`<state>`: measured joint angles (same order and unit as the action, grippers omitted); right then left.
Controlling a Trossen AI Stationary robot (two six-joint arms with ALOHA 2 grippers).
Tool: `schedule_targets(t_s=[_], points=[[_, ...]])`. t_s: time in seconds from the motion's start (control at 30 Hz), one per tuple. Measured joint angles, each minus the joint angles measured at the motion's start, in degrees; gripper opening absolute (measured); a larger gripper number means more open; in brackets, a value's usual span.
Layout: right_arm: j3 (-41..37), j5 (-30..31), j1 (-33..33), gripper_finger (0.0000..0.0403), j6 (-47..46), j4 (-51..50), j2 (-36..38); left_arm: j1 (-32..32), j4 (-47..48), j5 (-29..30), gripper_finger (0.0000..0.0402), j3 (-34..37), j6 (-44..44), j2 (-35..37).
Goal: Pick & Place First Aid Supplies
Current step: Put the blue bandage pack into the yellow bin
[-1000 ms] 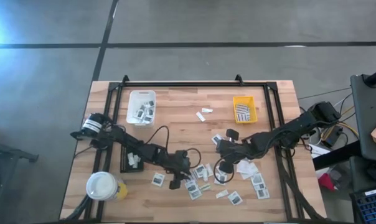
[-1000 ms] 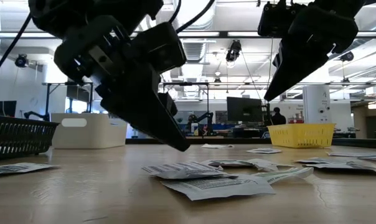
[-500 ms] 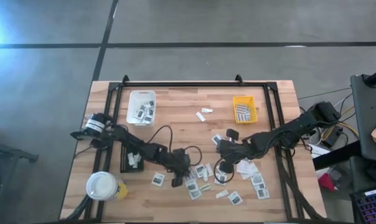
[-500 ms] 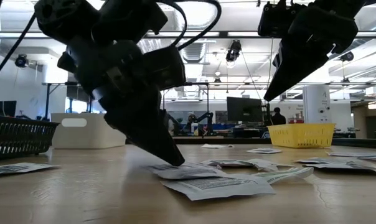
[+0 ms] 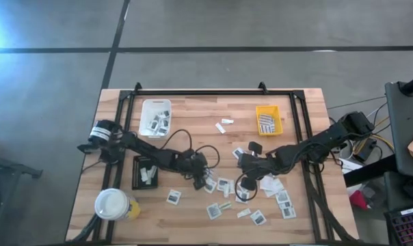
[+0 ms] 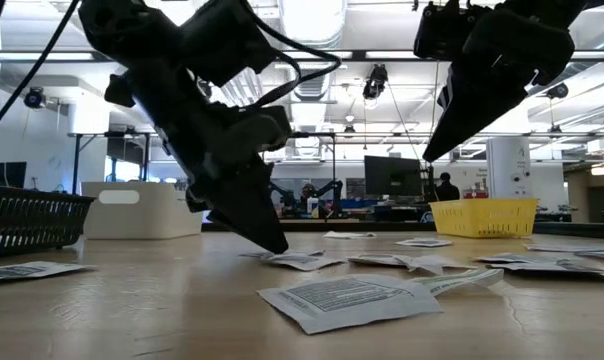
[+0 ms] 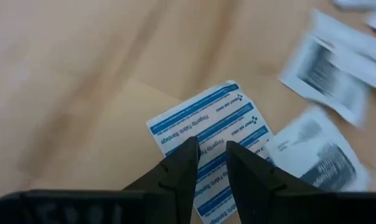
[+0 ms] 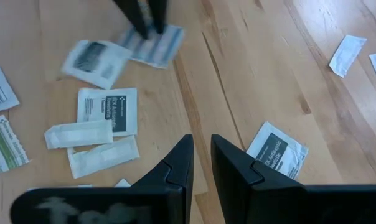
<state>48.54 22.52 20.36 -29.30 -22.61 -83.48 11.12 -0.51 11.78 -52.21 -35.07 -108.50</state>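
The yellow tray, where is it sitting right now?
In the high view the yellow tray sits on the table's far right part, holding a few packets, across from the white tray on the far left.

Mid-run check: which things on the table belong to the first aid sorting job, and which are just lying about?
Job:
loose packets
blue-striped bandage under the left pincer
white tray, yellow tray, black tray

Lying about:
yellow cup
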Motion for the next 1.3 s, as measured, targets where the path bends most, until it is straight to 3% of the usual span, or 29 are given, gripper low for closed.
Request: schedule_targets(t_s=[0.47, 0.6, 0.8, 1.07, 1.3], points=[[-1.63, -0.03, 0.00, 0.0054, 4.12, 9.37, 0.00, -2.61, -3.58, 10.88, 0.0108, -0.55, -9.22, -0.11], [-3.02, 0.00, 0.00, 0.0054, 8.18, 13.90, 0.00, -2.54, -7.60, 10.12, 0.0108, -0.40, -7.55, -0.23], [-3.97, 0.01, 0.00, 0.0054, 10.24, 16.48, -0.42, -1.32, -14.75, 0.12, 0.0108, -0.28, 3.68, -0.44], [-2.95, -1.79, 0.13, 0.0054, 13.46, 17.55, -6.05, 0.24, -13.01, 6.33, 0.0098, -1.03, 8.59, 1.43], [0.41, -1.96, 0.13, 0.0054, 24.77, 16.77, -10.84, 0.30, -6.01, 6.94, 0.0087, -1.05, 7.59, 3.28]])
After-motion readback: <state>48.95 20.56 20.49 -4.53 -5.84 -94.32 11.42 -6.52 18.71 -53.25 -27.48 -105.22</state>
